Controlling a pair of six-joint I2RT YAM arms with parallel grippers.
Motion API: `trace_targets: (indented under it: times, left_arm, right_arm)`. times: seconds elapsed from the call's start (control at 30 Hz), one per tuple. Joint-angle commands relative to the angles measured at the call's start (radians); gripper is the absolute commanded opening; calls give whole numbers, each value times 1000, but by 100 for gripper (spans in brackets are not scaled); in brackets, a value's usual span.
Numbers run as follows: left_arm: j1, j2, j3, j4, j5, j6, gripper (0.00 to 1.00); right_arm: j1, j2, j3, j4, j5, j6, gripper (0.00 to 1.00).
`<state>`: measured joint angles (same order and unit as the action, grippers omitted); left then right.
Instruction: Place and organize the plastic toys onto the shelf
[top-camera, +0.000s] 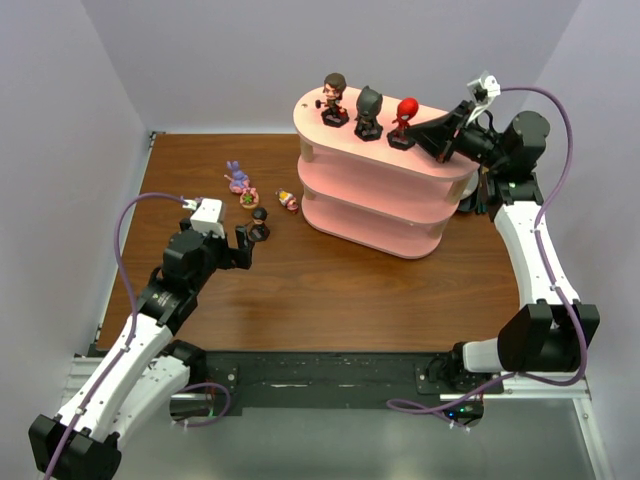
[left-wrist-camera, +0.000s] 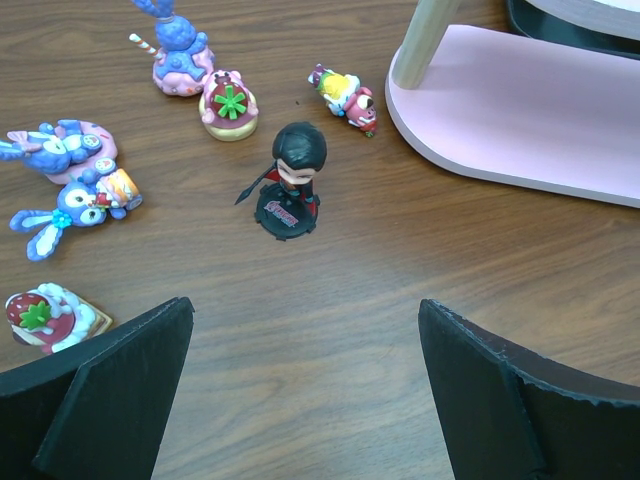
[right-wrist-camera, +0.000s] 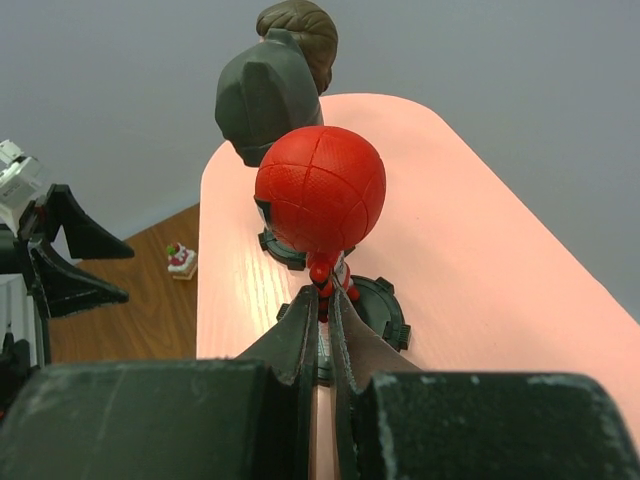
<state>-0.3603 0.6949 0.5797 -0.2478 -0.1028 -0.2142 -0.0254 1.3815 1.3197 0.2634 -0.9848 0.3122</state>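
Plastic, likely light and top-heavy: right tool (right-wrist-camera: 325, 300) pinches red-masked figurine (right-wrist-camera: 320, 190) low at the legs; left tool (left-wrist-camera: 305, 330) gapes near black-haired figurine (left-wrist-camera: 288, 180).

Your top external view looks down from above and behind the arm bases, far enough off to take in the whole three-tier oval shelf with pink boards (top-camera: 375, 185). Your left wrist view sits low and close over the brown wooden table (left-wrist-camera: 350, 330) left of the shelf, catching only the end of its bottom board. Your right wrist view hugs the shelf's top board and faces along it past the red-headed plastic figurine (right-wrist-camera: 320, 190), which the overhead view shares.
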Motion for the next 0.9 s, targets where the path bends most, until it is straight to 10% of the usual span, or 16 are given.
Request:
trace_targets:
  times: [0.0,0.87]
  left_arm:
    - [4,-8,-1,51,17,27,100]
    - [4,26,-6,76,29,55,100]
  right_arm:
    - [-1,7,6,34,-32,-5,0]
    - [-1,-268,-22,-360,190,-154,84]
